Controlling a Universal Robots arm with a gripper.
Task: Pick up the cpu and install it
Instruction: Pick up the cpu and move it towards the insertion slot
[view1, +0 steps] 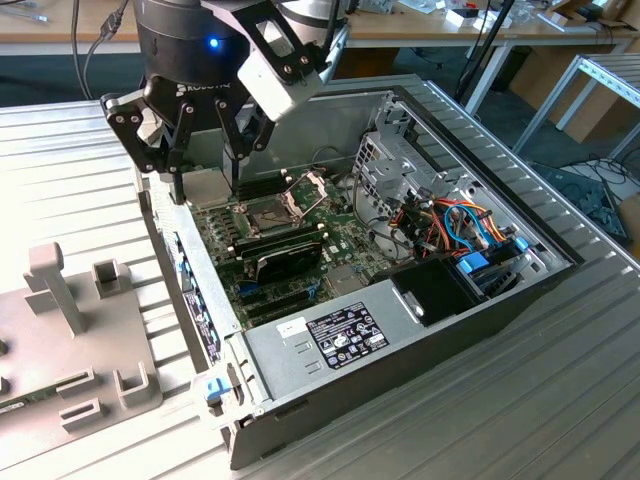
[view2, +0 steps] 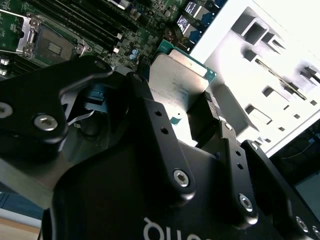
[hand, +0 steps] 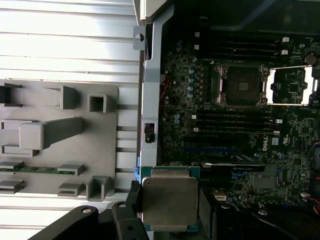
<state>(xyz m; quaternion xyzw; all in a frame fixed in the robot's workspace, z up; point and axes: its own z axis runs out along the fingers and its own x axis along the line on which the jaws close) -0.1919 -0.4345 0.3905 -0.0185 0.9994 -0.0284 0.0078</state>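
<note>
While I hang over the open computer case (view1: 450, 340), I count:
- One cpu (hand: 170, 202), pinched between my claw's (view1: 205, 188) two fingers, above the case wall.
- One green motherboard (hand: 200, 100) inside the case, with one socket (hand: 241, 85), its frame lifted.
- One grey fixture (view1: 90, 340) on the counter (view1: 560, 400), beside the case.

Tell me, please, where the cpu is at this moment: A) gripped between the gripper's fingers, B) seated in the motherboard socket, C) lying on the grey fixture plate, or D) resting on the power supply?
A: the cpu is clamped in the gripper, while the socket on the motherboard stands open and empty.
</note>
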